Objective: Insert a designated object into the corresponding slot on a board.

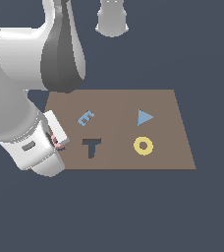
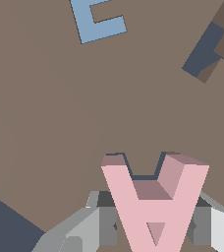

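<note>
Over slot (image 2: 142, 173): pink A (image 2: 153, 204) in hand (image 2: 153, 227), legs pointing away from wrist.

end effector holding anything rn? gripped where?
Yes: the pink "A" block, clamped between the end effector fingers across its lower sides, near the apex; its legs stick out over the board.

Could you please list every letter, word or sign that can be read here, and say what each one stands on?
"E": light blue piece lying on the board.
"T": dark recess in the board.
"A": pink block held in the gripper over the board.
No printed words, brands or numbers are visible.
</note>
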